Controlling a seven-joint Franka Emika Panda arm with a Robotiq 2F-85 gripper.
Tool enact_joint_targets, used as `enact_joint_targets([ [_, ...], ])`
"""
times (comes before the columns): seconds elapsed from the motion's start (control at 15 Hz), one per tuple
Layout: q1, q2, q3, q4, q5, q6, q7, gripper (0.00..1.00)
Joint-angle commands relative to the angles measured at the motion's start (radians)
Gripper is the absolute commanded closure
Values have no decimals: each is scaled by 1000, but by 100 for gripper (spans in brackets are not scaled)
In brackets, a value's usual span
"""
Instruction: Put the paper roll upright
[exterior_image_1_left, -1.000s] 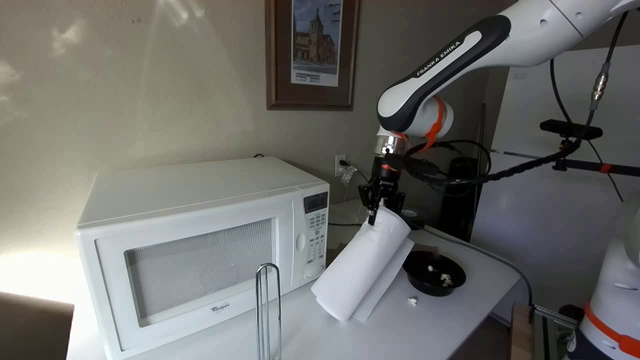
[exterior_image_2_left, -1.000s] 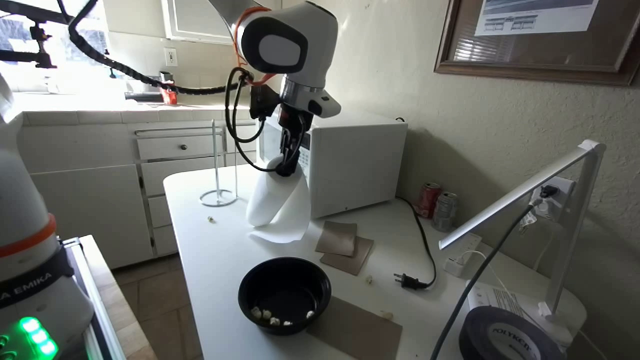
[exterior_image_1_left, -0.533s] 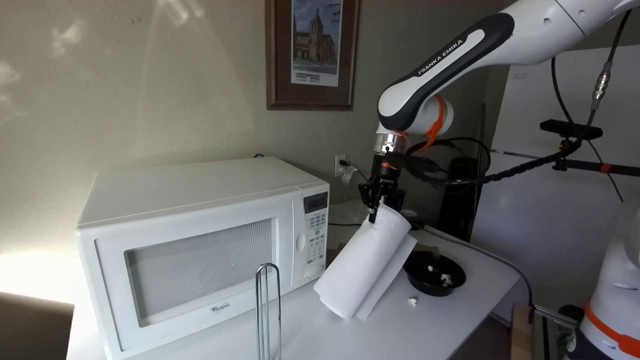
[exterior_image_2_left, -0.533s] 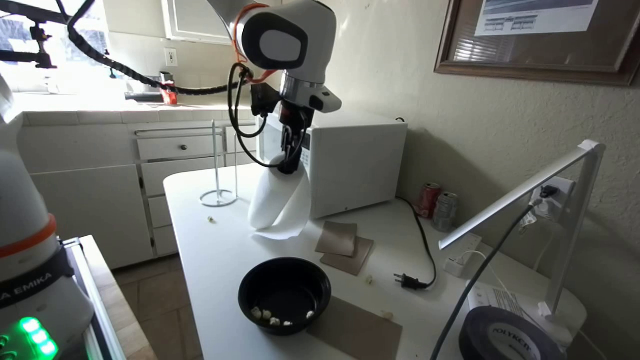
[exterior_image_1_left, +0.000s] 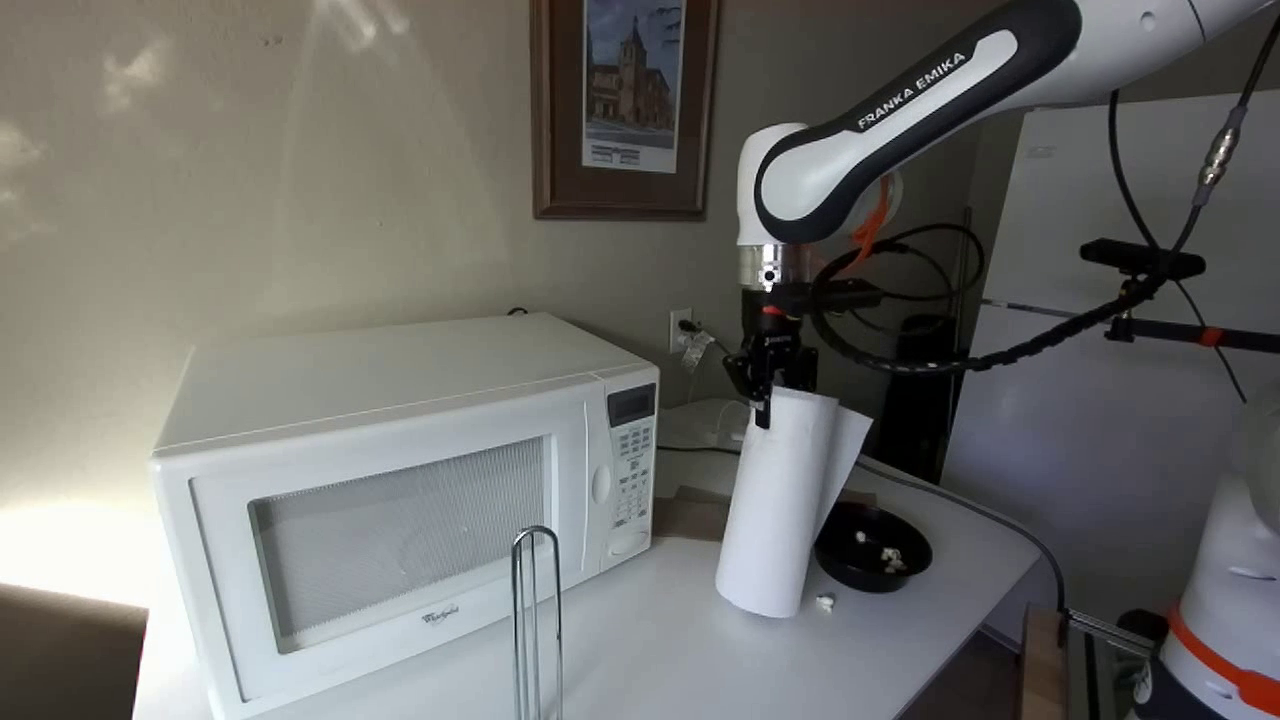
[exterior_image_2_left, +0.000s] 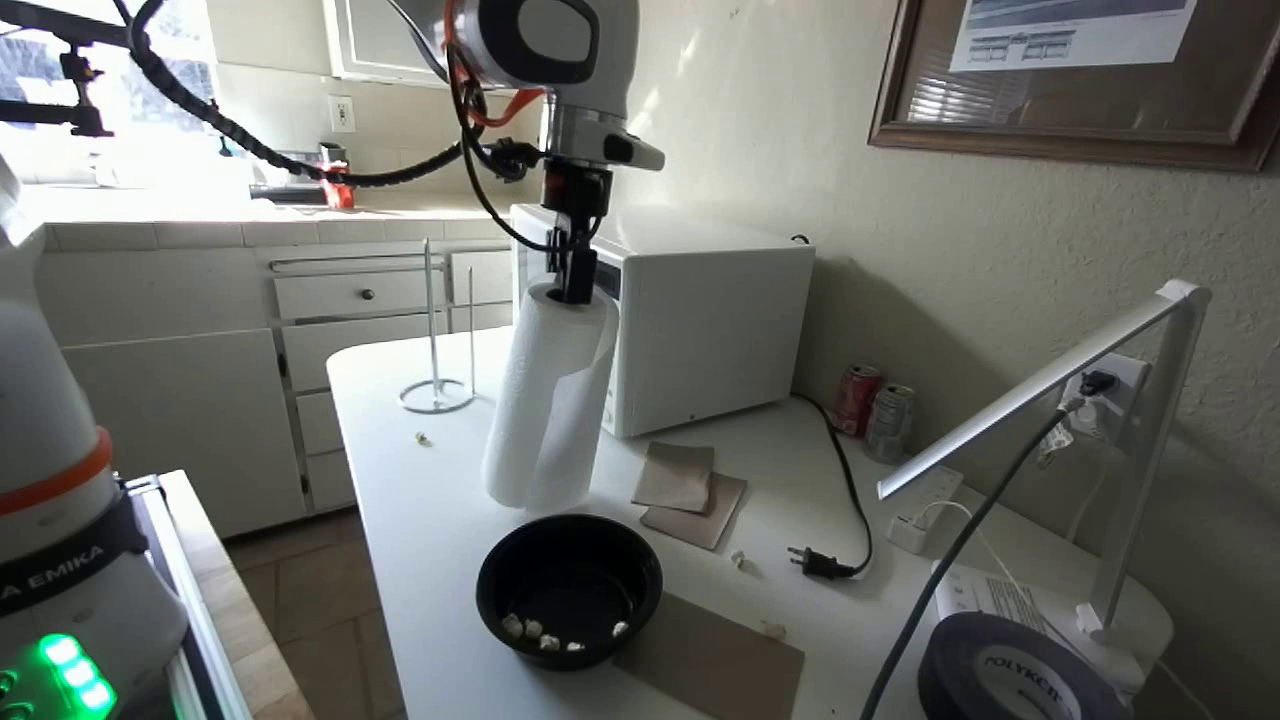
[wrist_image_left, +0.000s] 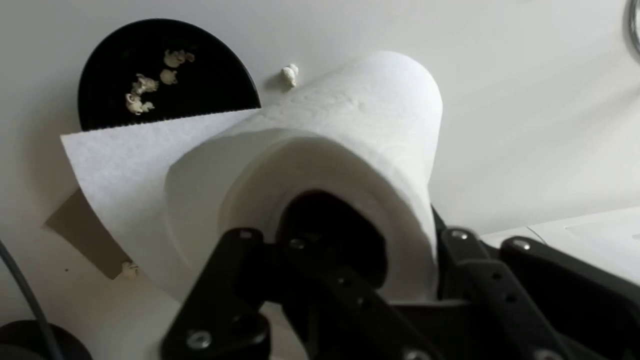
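The paper roll (exterior_image_1_left: 775, 510) is a thick white cylinder held over the table in front of the microwave's right end. It stands nearly upright with a slight tilt, also seen in an exterior view (exterior_image_2_left: 545, 410). A loose sheet hangs off its side. My gripper (exterior_image_1_left: 780, 405) is at its top end, pointing down, and shows in an exterior view (exterior_image_2_left: 573, 285). In the wrist view, the gripper (wrist_image_left: 407, 255) has one finger inside the dark core of the roll (wrist_image_left: 380, 100) and one outside, shut on its wall. I cannot tell whether the bottom touches the table.
A black bowl (exterior_image_2_left: 570, 600) with popcorn is close beside the roll. The white microwave (exterior_image_1_left: 400, 420) stands behind it. A thin metal wire stand (exterior_image_2_left: 437, 395) is near the table's far edge. Brown squares (exterior_image_2_left: 690, 480), a power cord (exterior_image_2_left: 825, 565) and a lamp (exterior_image_2_left: 1040, 390) are also on the table.
The roll has swung from a strong tilt to nearly upright. Its lower end has moved away from the microwave toward the bowl. My gripper has risen a little and still holds it.
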Motion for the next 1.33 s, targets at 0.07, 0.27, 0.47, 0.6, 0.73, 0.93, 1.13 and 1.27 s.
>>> enact_joint_targets([
  [0.07, 31, -7, 38, 16, -76, -64, 37, 94],
  [0.27, 47, -1, 57, 11, -99, -52, 40, 94],
  [0.47, 64, -1, 73, -1, -110, -31, 42, 94],
  [0.6, 75, 2, 82, -6, -111, -25, 42, 94],
  [0.73, 82, 7, 87, -9, -113, -21, 43, 94],
  [0.93, 91, 8, 96, -15, -116, -14, 45, 94],
  [1.13, 98, 5, 101, -17, -122, -17, 47, 45],
  [1.27, 102, -1, 103, -17, -126, -22, 48, 32],
])
